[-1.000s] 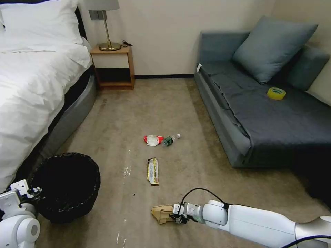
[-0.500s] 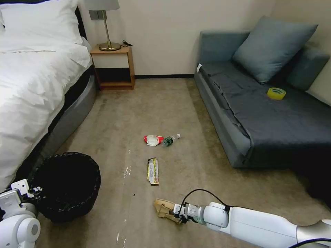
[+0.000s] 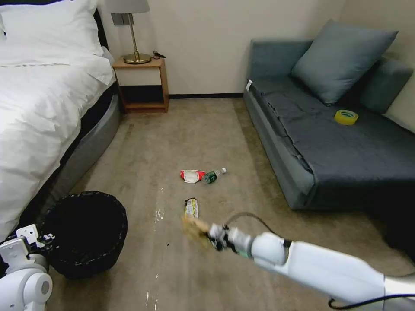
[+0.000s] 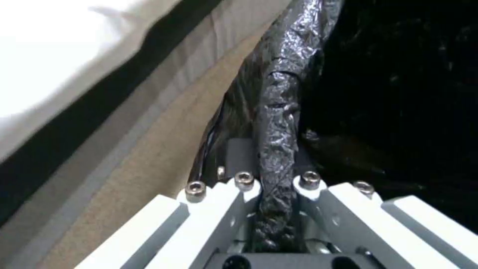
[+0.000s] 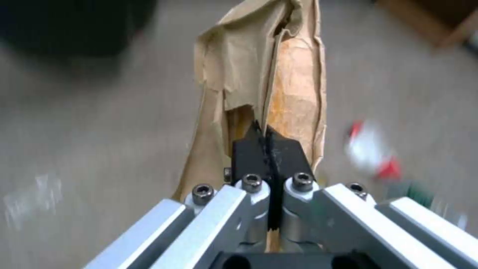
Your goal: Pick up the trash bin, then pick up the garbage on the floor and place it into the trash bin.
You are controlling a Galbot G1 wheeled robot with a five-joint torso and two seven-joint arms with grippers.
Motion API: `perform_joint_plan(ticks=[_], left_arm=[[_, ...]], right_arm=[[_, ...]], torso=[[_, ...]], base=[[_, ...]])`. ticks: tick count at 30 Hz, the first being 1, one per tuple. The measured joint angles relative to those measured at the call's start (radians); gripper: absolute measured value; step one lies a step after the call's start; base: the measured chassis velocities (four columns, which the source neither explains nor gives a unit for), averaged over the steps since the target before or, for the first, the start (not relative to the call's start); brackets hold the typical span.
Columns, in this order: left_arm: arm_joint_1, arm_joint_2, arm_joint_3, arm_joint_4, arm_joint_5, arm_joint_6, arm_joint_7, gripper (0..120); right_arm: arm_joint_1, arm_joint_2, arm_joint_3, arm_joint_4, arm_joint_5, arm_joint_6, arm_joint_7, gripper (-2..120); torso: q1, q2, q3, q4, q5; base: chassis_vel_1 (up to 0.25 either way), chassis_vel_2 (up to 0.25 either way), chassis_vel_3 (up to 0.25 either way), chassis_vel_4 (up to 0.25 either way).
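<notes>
Head view: right gripper (image 3: 215,240) fingers (image 5: 286,153) clench the crumpled brown paper bag (image 3: 193,226); left gripper (image 4: 275,186) fingers grasp the trash bin (image 3: 86,233) rim.

Beige carpet (image 3: 190,129) covers the floor, with a dark skirting strip along the cream wall (image 3: 203,39). A white-sheeted bed (image 3: 39,99) stands at left, a wooden nightstand (image 3: 142,84) with a brass lamp (image 3: 135,43) beside it. At right, a grey-blue sofa (image 3: 337,147) holds a cushion (image 3: 341,58) and a yellow tape roll (image 3: 346,117)
</notes>
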Motion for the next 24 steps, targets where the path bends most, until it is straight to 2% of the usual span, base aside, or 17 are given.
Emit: perform_joint_plan(ticks=[2, 6, 7, 9, 12, 13, 16, 18, 21, 24], left_arm=[[0.0, -0.003, 0.006, 0.0, 0.001, 0.0, 0.0, 1], [-0.002, -0.012, 0.026, 0.001, 0.008, 0.002, 0.001, 1], [-0.002, -0.012, 0.026, 0.001, 0.008, 0.002, 0.001, 1], [-0.003, -0.014, 0.028, 0.001, 0.01, 0.002, 0.0, 1], [-0.001, -0.014, 0.026, -0.006, 0.01, 0.003, 0.001, 1], [-0.001, -0.014, 0.026, -0.006, 0.01, 0.003, 0.001, 1], [0.004, -0.015, 0.021, -0.015, 0.009, 0.004, -0.002, 1], [0.005, -0.017, 0.02, -0.018, 0.008, 0.004, -0.001, 1], [0.011, -0.022, 0.018, -0.031, 0.005, 0.005, 0.001, 1], [0.015, -0.023, 0.017, -0.036, 0.004, 0.005, 0.001, 1]], right_arm=[[0.025, 0.015, 0.001, 0.035, 0.031, -0.015, 0.027, 0], [0.131, 0.121, -0.061, 0.119, 0.188, -0.072, 0.162, 0], [0.131, 0.121, -0.061, 0.119, 0.188, -0.072, 0.162, 0], [0.176, 0.223, -0.136, 0.113, 0.251, -0.084, 0.225, 0], [0.22, 0.381, -0.243, 0.047, 0.267, -0.072, 0.271, 0], [0.22, 0.381, -0.243, 0.047, 0.267, -0.072, 0.271, 0], [0.244, 0.483, -0.326, -0.062, 0.263, -0.045, 0.302, 0], [0.248, 0.507, -0.343, -0.105, 0.253, -0.034, 0.305, 0], [0.255, 0.567, -0.377, -0.252, 0.215, 0.001, 0.306, 0], [0.257, 0.595, -0.384, -0.318, 0.198, 0.016, 0.307, 0]], torso=[[0.0, 0.0, 0.0, 0.0001, 0.0], [0.0, 0.0, 0.0, 0.0, 0.0], [0.0, 0.0, 0.0, 0.0, 0.0], [0.0, 0.0, 0.0, 0.0, 0.0001], [0.0, 0.0, 0.0, 0.0007, -0.0001], [0.0, 0.0, 0.0, 0.0007, -0.0001], [0.0, 0.0, 0.0, 0.0005, -0.0001], [0.0, 0.0, 0.0, 0.0003, 0.0], [0.0, 0.0, 0.0, 0.0001, 0.0], [0.0, 0.0, 0.0, 0.0001, 0.0]], base=[[0.0, 0.0, 0.0, 0.0], [0.0, 0.0, 0.0, 0.0], [0.0, 0.0, 0.0, 0.0], [0.0, 0.0, 0.0, 0.0], [0.0, 0.0, 0.0, 0.0], [0.0, 0.0, 0.0, 0.0], [0.0, 0.0, 0.0, 0.0], [0.0, 0.0, 0.0, 0.0], [0.0, 0.0, 0.0, 0.0], [0.0, 0.0, 0.0, 0.0]])
